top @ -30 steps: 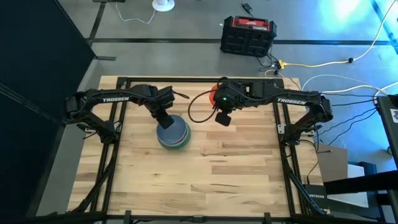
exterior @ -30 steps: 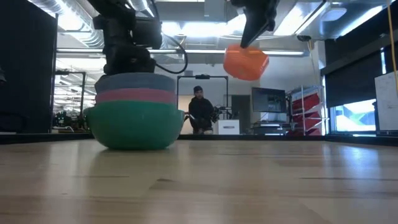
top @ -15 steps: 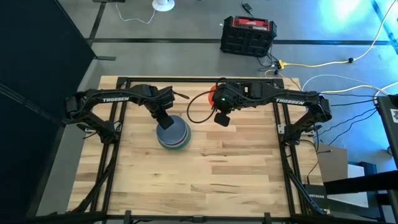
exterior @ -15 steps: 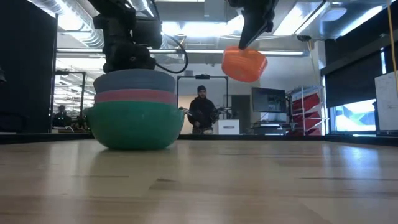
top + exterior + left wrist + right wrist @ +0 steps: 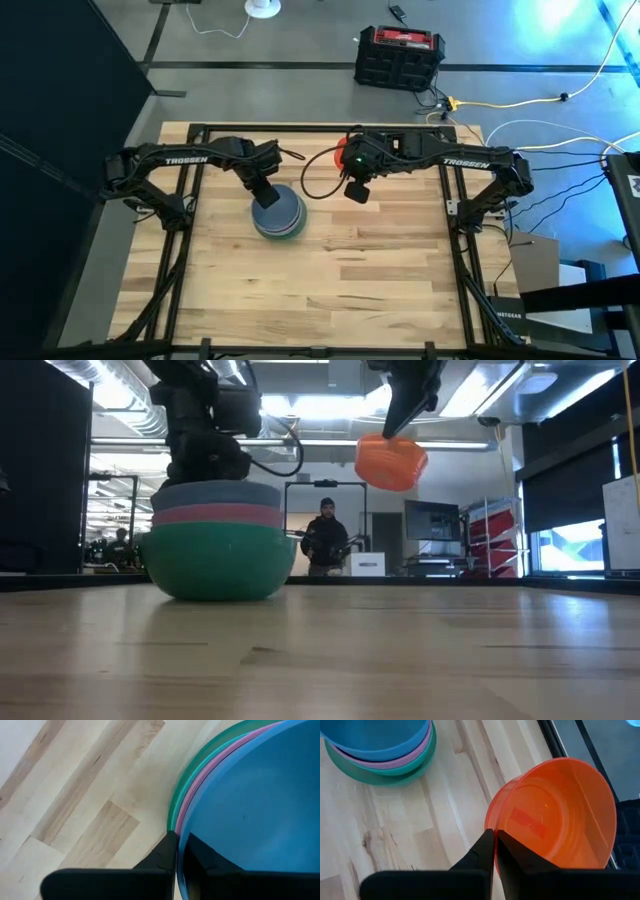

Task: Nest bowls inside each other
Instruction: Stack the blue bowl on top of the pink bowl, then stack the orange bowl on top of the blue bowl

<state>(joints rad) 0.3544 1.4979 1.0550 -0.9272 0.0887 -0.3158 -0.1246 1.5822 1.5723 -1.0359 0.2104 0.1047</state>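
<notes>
Three bowls stand nested on the table left of centre: a green one [image 5: 215, 565] at the bottom, a pink one [image 5: 215, 515] in it, a light blue one [image 5: 250, 795] on top. My left gripper [image 5: 263, 196] is shut on the stack's far-left rim. An orange-red bowl [image 5: 392, 460] hangs in the air right of the stack and higher than it, and my right gripper [image 5: 397, 428] is shut on it. My left gripper pinches the blue bowl's rim [image 5: 179, 834], one finger inside the bowl and one outside. The fingers come steeply from above. The pink and green rims run in under the outer finger [image 5: 165, 856]; whether they are pinched too does not show. The stack rests on the table. My right gripper pinches the orange-red bowl's rim [image 5: 491, 822], one finger [image 5: 517, 857] inside the bowl and one outside. The fingers slant down from above. The bowl hangs tilted below them, lifted clear of the table, its opening turned toward the wrist.
Black frame rails [image 5: 190, 200] run along the table's sides and far edge. A black and red case [image 5: 398, 57] sits on the floor beyond the far edge. A person [image 5: 325, 538] stands in the room behind. Bare wood [image 5: 330, 280] fills the near half.
</notes>
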